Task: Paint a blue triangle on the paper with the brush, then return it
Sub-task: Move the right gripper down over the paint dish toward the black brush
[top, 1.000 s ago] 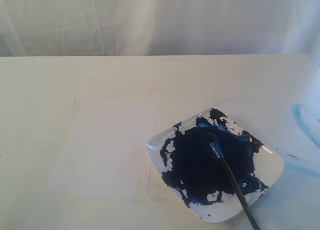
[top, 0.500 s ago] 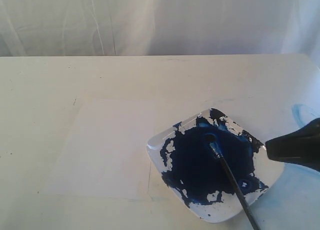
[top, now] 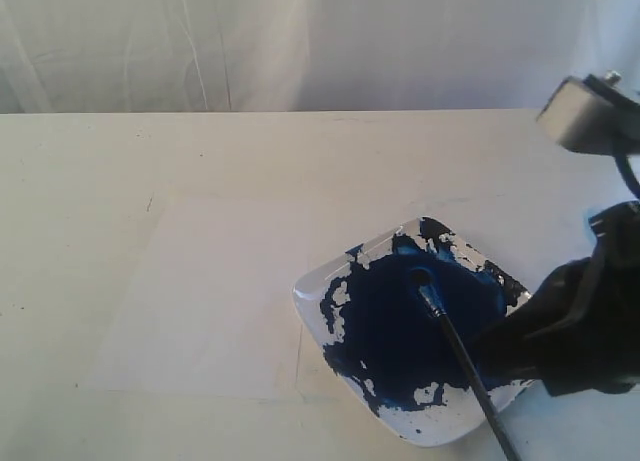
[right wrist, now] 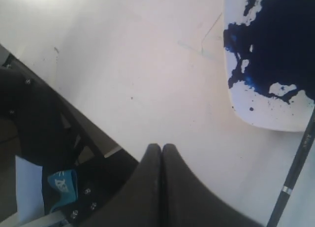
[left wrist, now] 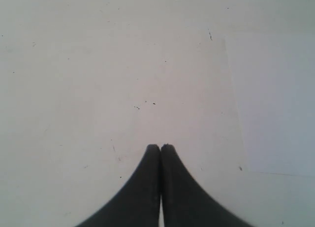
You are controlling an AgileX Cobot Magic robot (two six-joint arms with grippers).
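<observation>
Paintbrush (top: 450,336) resting with its blue-stained bristles in the pool of dark-blue paint on a white square plate (top: 312,293). Its black handle slants off the plate's near rim toward the front edge of the cream table (top: 100,161). The paper (top: 210,291), a pale white sheet, lies flat on the table just left of the plate, which sits beside the sheet's near right corner.

The right gripper (top: 490,351), black, reaches in from the right over the plate, its tip well above the brush handle. It does not touch the handle. Its fingers are pressed together with nothing between them. The left gripper (left wrist: 160,148) hangs over bare table beside the paper's edge, its fingers also together and empty. White cloth (top: 300,41) hangs behind the table.
</observation>
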